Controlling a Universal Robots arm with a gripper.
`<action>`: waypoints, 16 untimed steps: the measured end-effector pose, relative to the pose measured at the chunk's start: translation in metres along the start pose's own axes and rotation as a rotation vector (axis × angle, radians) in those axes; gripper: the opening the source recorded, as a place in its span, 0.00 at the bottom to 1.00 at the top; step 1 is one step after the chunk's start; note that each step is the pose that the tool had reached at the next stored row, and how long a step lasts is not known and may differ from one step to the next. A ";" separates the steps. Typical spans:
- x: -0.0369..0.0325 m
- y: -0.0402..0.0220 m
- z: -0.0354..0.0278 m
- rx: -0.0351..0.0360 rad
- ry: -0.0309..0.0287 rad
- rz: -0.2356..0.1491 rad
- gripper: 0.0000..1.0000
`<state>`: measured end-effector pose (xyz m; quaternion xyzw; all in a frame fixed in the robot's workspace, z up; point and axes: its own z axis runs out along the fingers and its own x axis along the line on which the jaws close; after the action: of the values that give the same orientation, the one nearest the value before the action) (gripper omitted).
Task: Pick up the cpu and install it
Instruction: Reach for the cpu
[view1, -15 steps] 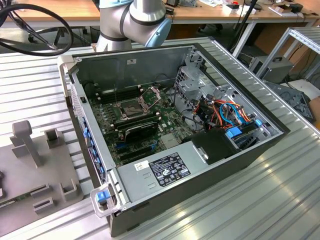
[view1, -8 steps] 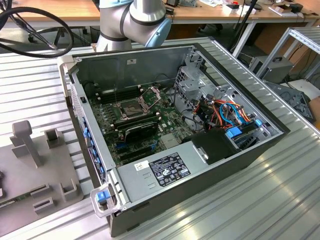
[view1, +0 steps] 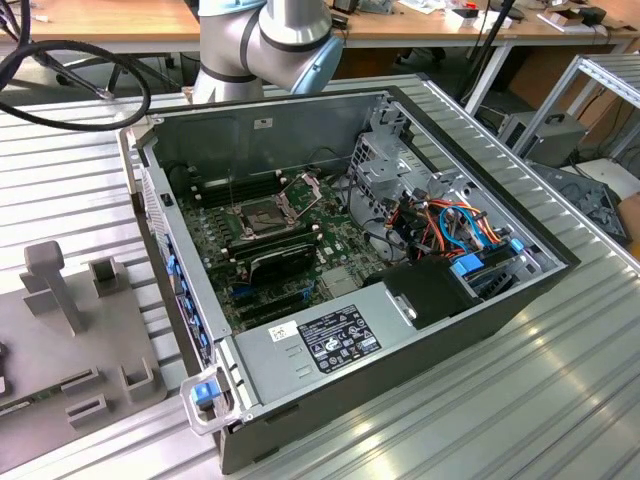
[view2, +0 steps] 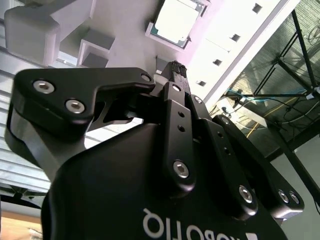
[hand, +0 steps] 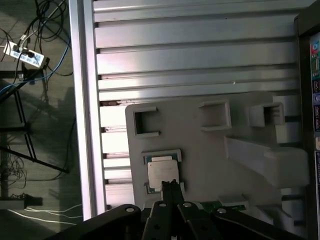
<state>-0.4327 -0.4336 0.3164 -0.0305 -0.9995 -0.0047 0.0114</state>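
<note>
First wrist view looks down past the end effector (hand: 170, 186) onto a grey fixture plate (hand: 200, 150) lying on the ribbed aluminium surface (hand: 190, 50). The cpu (hand: 161, 172) lies flat in a small square pocket of that plate, its dull metal top facing up. The black fingers (hand: 173, 194) are brought together with no gap showing between them and nothing clamped. Their tips overlap the edge of the cpu in this picture, though whether they touch it cannot be told. Raised blocks and open-sided brackets stand elsewhere on the plate, apart from the chip. Beside the surface, loose cables (hand: 30, 55) lie on the floor.

In the second wrist view the end effector (view2: 177, 66) points towards the same plate (view2: 125, 45), with the cpu (view2: 175, 20) just beyond its closed tips.

In the exterior view, the fixture plate (view1: 60, 330) sits at the exterior view's left, near an open computer case (view1: 300, 110) lying on its side on the surface (view1: 400, 440). Inside the case a green motherboard (view1: 330, 240) carries a dark socket (view1: 268, 213) whose metal frame is swung open. The arm (view1: 270, 40) rises behind the case
</note>
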 end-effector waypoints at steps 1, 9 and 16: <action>-0.0001 -0.0001 0.0025 0.0001 0.0000 -0.007 0.11; -0.0006 -0.0038 0.0136 0.0011 0.0003 -0.049 0.11; -0.0011 -0.0110 0.0201 0.0014 0.0005 -0.065 0.11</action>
<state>-0.4327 -0.4445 0.2962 0.0018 -0.9999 -0.0044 0.0115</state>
